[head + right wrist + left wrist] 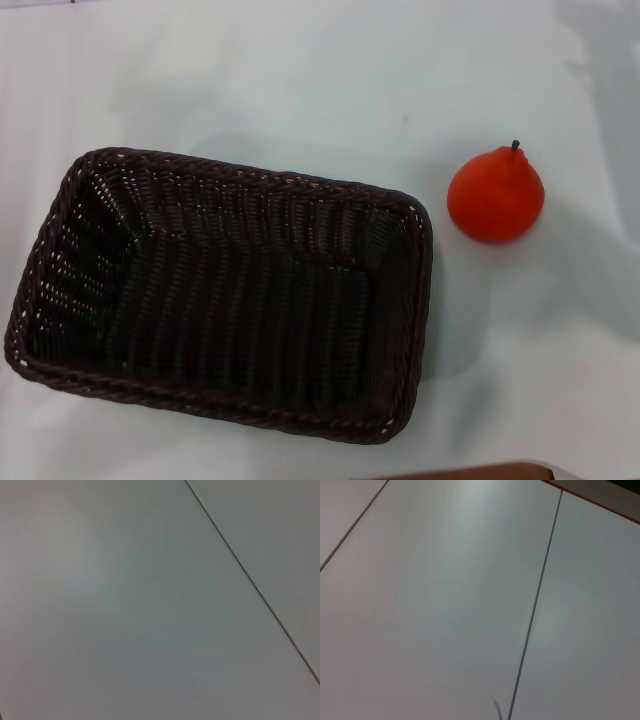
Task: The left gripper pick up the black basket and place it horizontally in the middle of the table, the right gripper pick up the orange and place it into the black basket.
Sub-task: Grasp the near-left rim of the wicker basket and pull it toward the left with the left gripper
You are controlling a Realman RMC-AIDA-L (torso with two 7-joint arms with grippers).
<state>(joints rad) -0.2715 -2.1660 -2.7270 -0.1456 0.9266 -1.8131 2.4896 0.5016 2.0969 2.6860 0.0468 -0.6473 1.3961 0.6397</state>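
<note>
The black basket (225, 290), a large dark woven wicker rectangle, lies on the white table (300, 80) left of centre, its long side running left to right and slightly tilted. It is empty. The orange (496, 194), bright orange-red with a short dark stem, stands on the table to the right of the basket, apart from it. Neither gripper shows in the head view. Both wrist views show mostly bare white panels (445, 605) (125, 605) with thin seam lines.
A brown edge (470, 472) shows at the bottom of the head view. A red border (590, 501) runs along the white panels' edge in the left wrist view. A faint shadow lies at the head view's upper right.
</note>
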